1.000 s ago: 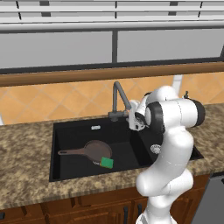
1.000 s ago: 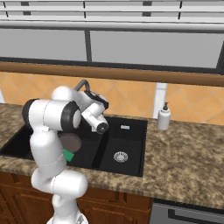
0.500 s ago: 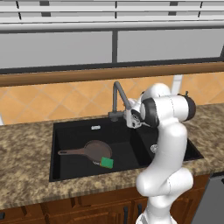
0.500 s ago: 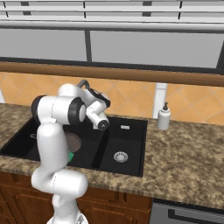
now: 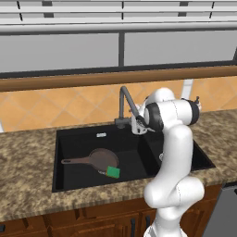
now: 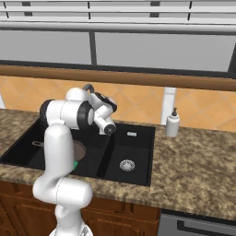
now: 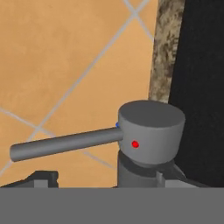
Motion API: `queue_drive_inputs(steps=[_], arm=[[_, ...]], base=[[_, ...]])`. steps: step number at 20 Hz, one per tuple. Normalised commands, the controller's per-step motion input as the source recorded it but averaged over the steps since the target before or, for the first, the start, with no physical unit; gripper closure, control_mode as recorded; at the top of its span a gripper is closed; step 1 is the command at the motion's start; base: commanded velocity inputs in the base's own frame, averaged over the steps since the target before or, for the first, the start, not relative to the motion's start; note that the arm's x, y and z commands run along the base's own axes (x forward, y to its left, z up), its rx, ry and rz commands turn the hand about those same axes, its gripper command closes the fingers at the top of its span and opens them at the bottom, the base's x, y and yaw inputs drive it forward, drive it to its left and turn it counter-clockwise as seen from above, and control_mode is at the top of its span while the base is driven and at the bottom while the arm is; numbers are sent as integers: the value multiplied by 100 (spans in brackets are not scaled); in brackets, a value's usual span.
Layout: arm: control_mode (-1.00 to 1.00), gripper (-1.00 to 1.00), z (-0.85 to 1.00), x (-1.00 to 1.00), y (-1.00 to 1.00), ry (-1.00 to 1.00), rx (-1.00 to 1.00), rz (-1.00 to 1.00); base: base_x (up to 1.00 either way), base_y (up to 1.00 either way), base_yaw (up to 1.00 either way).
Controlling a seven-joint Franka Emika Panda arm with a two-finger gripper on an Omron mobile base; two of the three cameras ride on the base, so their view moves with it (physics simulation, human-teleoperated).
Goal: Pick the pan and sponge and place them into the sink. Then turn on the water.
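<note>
The pan (image 5: 102,159) and the sponge (image 5: 113,172) are already lying in the wide basin of the sink (image 5: 78,139), the sponge resting against the pan's rim, so what is waiting now is the water, and none is running from the faucet (image 5: 125,99). The faucet's lever (image 7: 65,145) is sticking out sideways from a stubby grey cap (image 7: 151,131) that is showing one small red dot and a hint of blue behind it. That lever is looking stiff, smooth and rather slippery, a hard rod that will not give; I would judge the far end of it the best place to take hold or push, for leverage. The gripper (image 5: 139,125) is hovering just beside the faucet base, its jaws standing apart and holding nothing. No brand, label or writing is showing anywhere, even on the soap bottle (image 6: 172,123) standing on the tabletop (image 6: 193,161).
</note>
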Motion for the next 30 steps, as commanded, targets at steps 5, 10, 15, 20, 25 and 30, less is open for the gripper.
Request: queue_drive_inputs(steps=[5, 10, 15, 20, 25, 30], arm=[[-100, -100, -21, 48, 0, 5, 0, -1], [-100, -100, -15, 56, 0, 4, 0, -1], [-100, -100, -20, 69, -2, 6, 2, -2], [-100, -100, -25, 59, -32, 13, 24, -9], [-100, -100, -26, 36, -48, 4, 34, -20], [-100, -100, -34, 24, -52, 4, 32, -23]], base=[[0, 0, 0], [0, 0, 0], [0, 0, 0], [0, 0, 0], [0, 0, 0], [0, 0, 0]])
